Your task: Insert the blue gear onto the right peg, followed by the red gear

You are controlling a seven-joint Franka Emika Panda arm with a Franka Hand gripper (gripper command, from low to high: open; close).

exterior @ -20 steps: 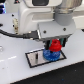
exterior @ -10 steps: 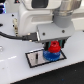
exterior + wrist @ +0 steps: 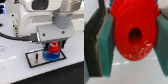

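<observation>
The blue gear (image 3: 51, 55) lies flat on the white plate (image 3: 35, 59) with the black border, toward the exterior view's right end of it. The right peg is hidden under the gears. Just above the blue gear is the red gear (image 3: 53, 49), held between the fingers of my gripper (image 3: 54, 47). In the wrist view the red gear (image 3: 134, 32) fills the frame, centre hole facing the camera, clamped between the green pads (image 3: 106, 45). Whether the red gear touches the blue one I cannot tell.
A thin dark pin (image 3: 36, 59) stands on the plate toward the exterior view's left. A black cable (image 3: 12, 36) runs from the left to the side of the gripper. The arm's white body (image 3: 37, 17) looms over the plate.
The gripper with the red gear has come down slightly toward the blue gear. The plate and blue gear have stayed put.
</observation>
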